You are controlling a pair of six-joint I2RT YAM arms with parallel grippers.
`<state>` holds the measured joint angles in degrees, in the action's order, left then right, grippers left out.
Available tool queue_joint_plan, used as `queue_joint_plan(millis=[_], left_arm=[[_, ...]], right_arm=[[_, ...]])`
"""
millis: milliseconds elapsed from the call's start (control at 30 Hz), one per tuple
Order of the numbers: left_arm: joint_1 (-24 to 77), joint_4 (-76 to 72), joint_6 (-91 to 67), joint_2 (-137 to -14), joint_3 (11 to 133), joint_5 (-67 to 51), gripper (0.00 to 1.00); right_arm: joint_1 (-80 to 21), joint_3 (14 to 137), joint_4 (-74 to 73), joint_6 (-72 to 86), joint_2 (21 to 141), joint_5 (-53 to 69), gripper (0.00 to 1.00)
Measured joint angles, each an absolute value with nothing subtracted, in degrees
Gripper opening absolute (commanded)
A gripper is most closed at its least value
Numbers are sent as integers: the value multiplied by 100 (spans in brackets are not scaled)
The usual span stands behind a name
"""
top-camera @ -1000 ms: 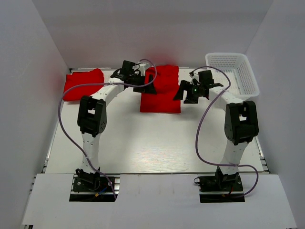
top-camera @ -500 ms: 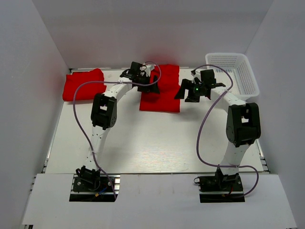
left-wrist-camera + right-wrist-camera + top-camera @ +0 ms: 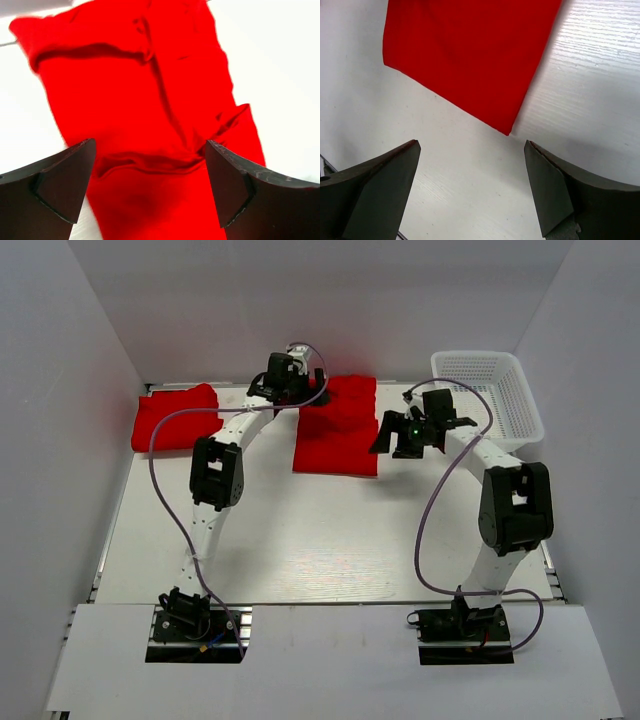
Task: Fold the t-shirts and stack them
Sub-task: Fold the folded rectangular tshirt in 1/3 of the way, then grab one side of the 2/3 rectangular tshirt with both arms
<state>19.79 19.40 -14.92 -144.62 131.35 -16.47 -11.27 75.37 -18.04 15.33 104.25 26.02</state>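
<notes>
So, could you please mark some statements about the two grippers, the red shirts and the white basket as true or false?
1. The left gripper and the right gripper are both open and hold nothing. True.
2. A red shirt lies inside the white basket. False: no red cloth shows in the basket.
3. Two red shirts lie on the table, the middle shirt apart from the folded shirt at the left. True.
4. The right gripper is above the folded shirt at the left. False: it is at the right edge of the middle shirt.
5. The cloth under the left gripper is smooth. False: it is creased.
</notes>
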Motion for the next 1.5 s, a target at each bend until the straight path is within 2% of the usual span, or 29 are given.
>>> queue_joint_plan(millis=[233,467,600,800,1200,1333,1467,1500], left_arm=[[1896,2152,-1402,-13694,11614,-1511,100],[1922,2104,-1358,-11338,9059,-1343,100],[1935,1994,-1363,-10560,8490,-1337,100],[1955,1946,-1363,-10654,8145,-1345,100],[1988,1984,-1363,-11590,8016,-1782,100],[1999,1909,-1396,-11611,7907,-1890,93],[2018,1732,-1413,-11611,7795,-2003,80],[2023,1688,-1424,-11611,7769,-2027,71]], right_arm=[[-1135,7124,-1767,1566,9839,2370,90],[-1221,6611,-1651,1898,9725,2233,90],[-1295,6611,-1481,2025,9819,2222,90],[-1339,6611,-1212,2233,10328,2327,90],[-1347,6836,-869,2502,11056,2663,90],[-1352,6849,-746,2536,11113,2777,90],[-1352,6849,-626,2585,11161,2851,90],[-1352,6849,-578,2600,11181,2873,90]])
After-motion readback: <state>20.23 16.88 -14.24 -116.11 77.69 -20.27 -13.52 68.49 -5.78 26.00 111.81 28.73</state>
